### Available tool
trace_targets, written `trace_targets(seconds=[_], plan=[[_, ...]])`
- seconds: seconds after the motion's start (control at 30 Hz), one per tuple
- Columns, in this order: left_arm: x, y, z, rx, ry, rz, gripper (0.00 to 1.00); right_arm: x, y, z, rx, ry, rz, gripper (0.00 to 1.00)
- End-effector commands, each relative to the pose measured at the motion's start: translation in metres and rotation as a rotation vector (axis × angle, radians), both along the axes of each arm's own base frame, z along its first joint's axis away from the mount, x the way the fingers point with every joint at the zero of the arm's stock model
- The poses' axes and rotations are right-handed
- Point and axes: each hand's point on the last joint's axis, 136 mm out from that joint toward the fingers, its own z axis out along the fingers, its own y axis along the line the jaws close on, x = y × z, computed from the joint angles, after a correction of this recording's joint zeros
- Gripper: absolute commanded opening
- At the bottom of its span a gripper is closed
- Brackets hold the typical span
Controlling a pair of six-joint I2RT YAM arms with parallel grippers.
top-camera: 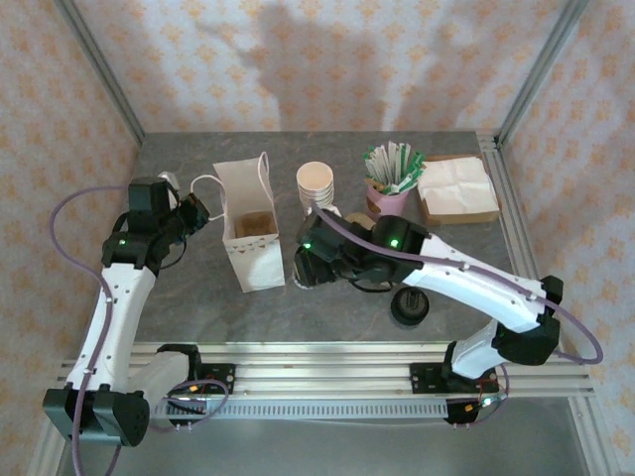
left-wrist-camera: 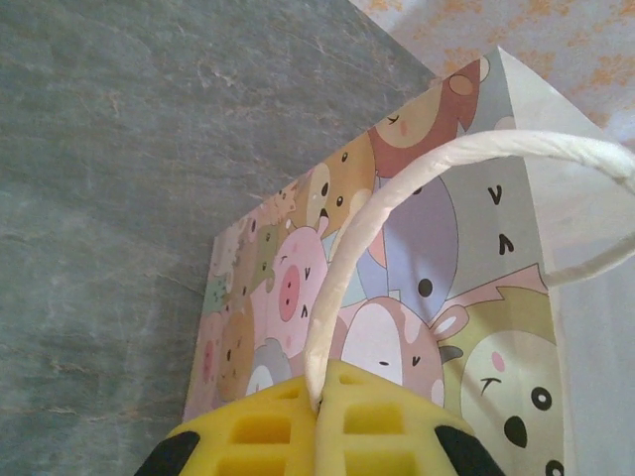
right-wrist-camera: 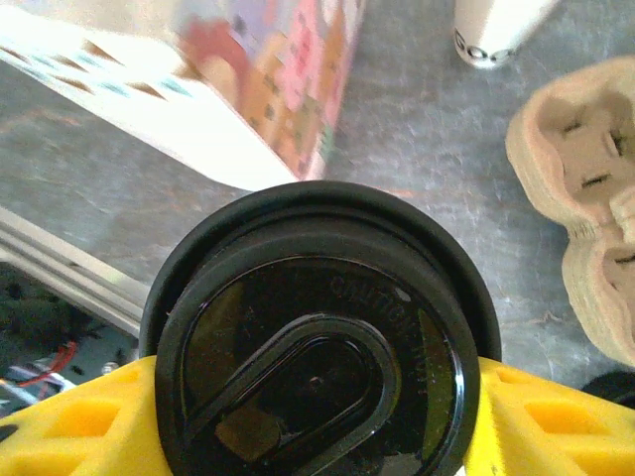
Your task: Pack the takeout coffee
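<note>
My right claw (right-wrist-camera: 308, 421) is clamped on the takeout coffee (right-wrist-camera: 317, 297), with one yellow ribbed pad on each side of it. I look down on its round, glossy black plastic lid, which has a raised oval tab and embossed letters that read CAUTION. The cup under the lid is hidden from me. Just ahead of this claw, to its left, stands the paper bag (right-wrist-camera: 263, 84), stiff and flat-sided, printed with cartoon animals; its top is cut off by the frame. Ahead to the right lies a cup carrier (right-wrist-camera: 585, 188) of rough beige moulded pulp, only partly in view. Beyond it rises a stack of cream paper cups (top-camera: 316, 183). A stack of black lids (top-camera: 410, 305) sits under my right forearm, half covered by it. My left claw (left-wrist-camera: 319, 412) is closed on the bag's handle (left-wrist-camera: 397, 188), a twisted white paper cord that loops up from between the yellow pads. Below both claws is the grey, stone-patterned table (left-wrist-camera: 119, 198).
</note>
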Motion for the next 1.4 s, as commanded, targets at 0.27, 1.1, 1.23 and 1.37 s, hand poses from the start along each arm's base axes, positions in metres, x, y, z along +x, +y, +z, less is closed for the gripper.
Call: trace_targets(seconds=[0.27, 1.1, 1.23, 1.37], plan=[[-0.007, -0.015, 0.005, -0.124, -0.044, 0.026, 0.0, 0.004, 0.019, 0.1, 0.185, -0.165, 0.125, 0.62], [-0.037, -0.048, 0.017, -0.383, -0.138, 0.085, 0.0, 0.072, 0.069, 0.082, -0.047, -0.279, 0.074, 0.62], [-0.04, -0.063, 0.017, -0.389, -0.132, 0.041, 0.0, 0.077, 0.076, 0.063, -0.078, -0.239, 0.083, 0.62], [-0.042, -0.072, 0.018, -0.401, -0.131, 0.019, 0.0, 0.085, 0.076, 0.049, -0.111, -0.214, 0.073, 0.62]])
